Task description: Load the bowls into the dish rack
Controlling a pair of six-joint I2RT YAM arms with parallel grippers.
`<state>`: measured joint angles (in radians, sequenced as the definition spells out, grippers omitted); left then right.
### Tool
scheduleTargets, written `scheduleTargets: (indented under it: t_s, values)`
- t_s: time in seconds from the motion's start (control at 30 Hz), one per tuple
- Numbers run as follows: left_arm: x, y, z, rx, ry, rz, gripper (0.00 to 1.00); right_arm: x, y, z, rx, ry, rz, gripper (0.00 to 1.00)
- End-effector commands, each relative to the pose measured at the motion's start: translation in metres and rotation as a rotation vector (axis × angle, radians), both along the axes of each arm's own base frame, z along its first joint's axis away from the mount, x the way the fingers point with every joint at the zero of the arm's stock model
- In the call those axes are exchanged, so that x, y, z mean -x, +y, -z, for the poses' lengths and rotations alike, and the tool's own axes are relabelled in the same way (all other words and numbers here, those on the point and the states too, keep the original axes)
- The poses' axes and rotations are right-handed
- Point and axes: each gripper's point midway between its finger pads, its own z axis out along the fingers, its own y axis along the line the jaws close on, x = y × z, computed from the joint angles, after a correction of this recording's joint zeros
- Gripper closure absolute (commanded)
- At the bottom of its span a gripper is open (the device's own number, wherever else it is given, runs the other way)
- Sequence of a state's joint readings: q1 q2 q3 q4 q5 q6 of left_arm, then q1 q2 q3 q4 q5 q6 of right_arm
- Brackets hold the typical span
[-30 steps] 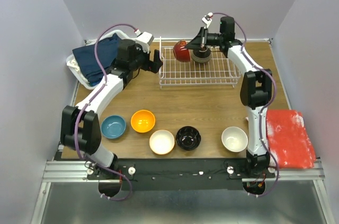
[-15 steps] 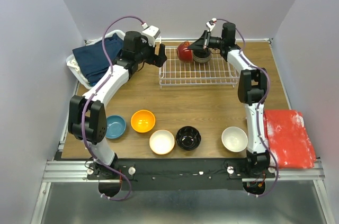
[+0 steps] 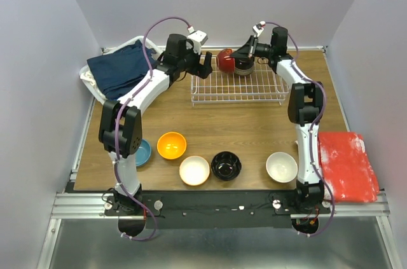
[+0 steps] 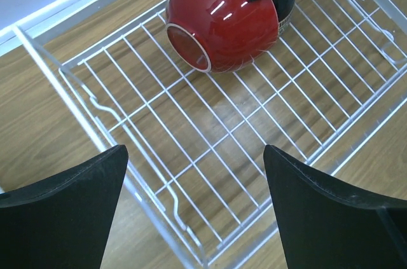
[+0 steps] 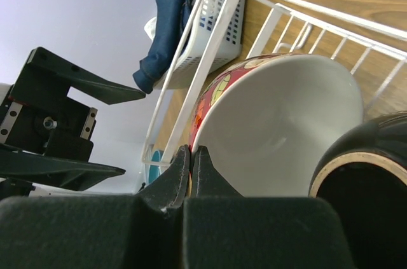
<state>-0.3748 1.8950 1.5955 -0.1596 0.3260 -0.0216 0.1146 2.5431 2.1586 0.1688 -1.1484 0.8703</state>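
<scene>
Right gripper (image 5: pixel 191 149) grips the red bowl (image 4: pixel 222 27) by its rim, jaws nearly together, likely to stand it on edge against the dark bowl (image 5: pixel 362 173) along the back of the dish rack (image 3: pixel 238 88), saving room, while the left gripper (image 4: pixel 194 173) hovers wide open over the rack, empty.

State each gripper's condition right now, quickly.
Left gripper: open, empty, over the dish rack.
Right gripper: shut, the red bowl's rim between its fingers.
</scene>
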Motion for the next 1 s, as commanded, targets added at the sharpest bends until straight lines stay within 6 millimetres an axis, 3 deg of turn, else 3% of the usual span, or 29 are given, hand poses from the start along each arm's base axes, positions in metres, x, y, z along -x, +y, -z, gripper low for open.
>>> scheduleTargets:
  t_s: [0.0, 0.3, 0.4, 0.6, 0.63, 0.73, 0.97]
  values:
    - [-0.020, -0.016, 0.001, -0.015, -0.024, 0.004, 0.04, -0.005, -0.018, -0.018, 0.010, -0.071, 0.022, 0.97]
    - [-0.061, -0.043, 0.013, -0.049, -0.060, 0.006, 0.12, -0.008, -0.030, -0.006, 0.027, -0.049, 0.042, 0.95]
    - [-0.074, -0.050, 0.018, -0.055, -0.068, -0.012, 0.19, -0.010, -0.038, -0.004, 0.034, -0.045, 0.056, 0.95]
    - [-0.089, -0.062, 0.022, -0.055, -0.093, 0.004, 0.57, -0.011, -0.053, -0.003, 0.047, -0.033, 0.080, 0.96]
    - [-0.090, -0.064, 0.021, -0.051, -0.096, 0.009, 0.77, -0.011, -0.055, -0.004, 0.048, -0.032, 0.083, 0.96]
    - [-0.093, -0.068, 0.025, -0.052, -0.102, 0.003, 0.97, -0.011, -0.061, -0.002, 0.052, -0.025, 0.089, 0.97]
    - [-0.102, -0.082, 0.035, -0.039, -0.117, 0.011, 1.00, -0.011, -0.065, 0.000, 0.061, -0.021, 0.100, 0.97]
